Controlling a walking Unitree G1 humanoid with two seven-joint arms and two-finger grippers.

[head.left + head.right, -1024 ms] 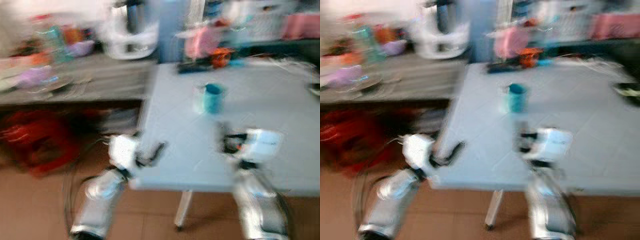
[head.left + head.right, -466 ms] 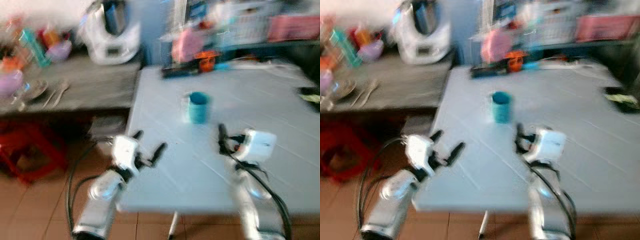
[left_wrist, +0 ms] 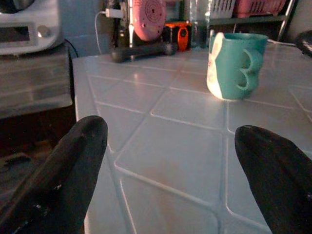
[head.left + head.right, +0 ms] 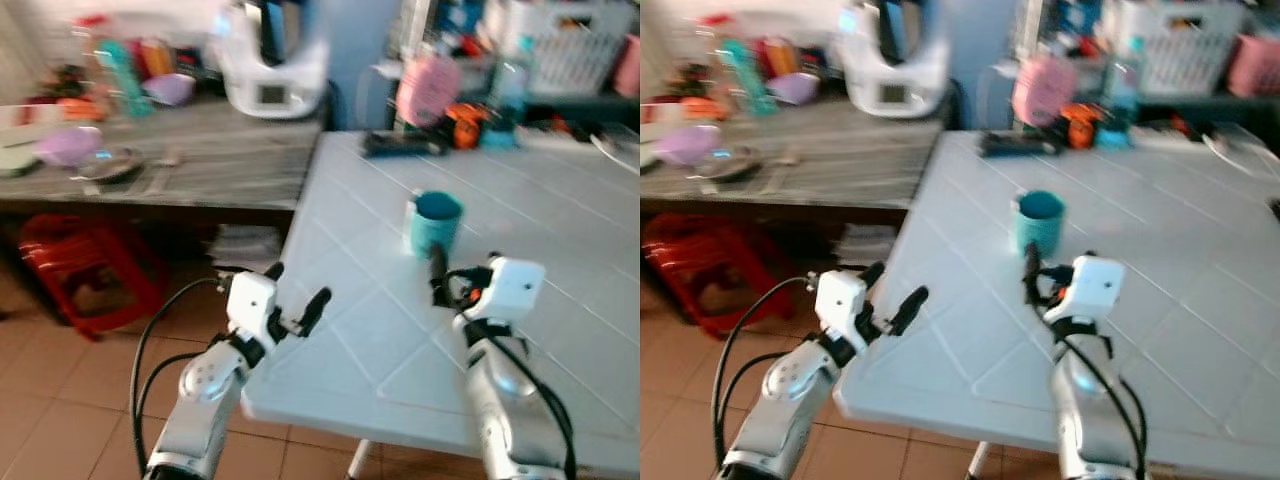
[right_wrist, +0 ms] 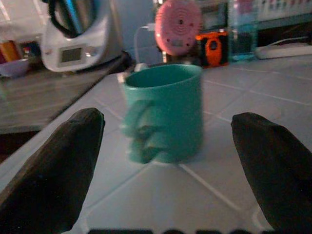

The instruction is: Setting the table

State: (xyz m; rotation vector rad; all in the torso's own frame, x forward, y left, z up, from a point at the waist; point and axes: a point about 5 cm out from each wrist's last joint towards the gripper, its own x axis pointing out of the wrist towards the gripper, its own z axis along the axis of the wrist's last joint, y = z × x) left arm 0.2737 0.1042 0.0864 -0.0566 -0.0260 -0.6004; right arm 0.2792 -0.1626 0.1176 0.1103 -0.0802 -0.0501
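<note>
A teal mug stands upright on the white tiled table, its handle turned towards me. My right gripper hovers just in front of the mug, open. In the right wrist view the mug sits between the two spread fingers, a short way ahead of them. My left gripper is open with nothing in it, held over the table's near left corner. The left wrist view looks across the tiles to the mug further off.
A wooden counter runs along the left with a white kitchen machine, bowls and bottles. A red stool stands under it. At the table's far end are a pink round fan, a black object and a white basket.
The whole picture has shifted and grown sharper, so the camera moved. The mug now stands closer to my right gripper. Both grippers stay open.
</note>
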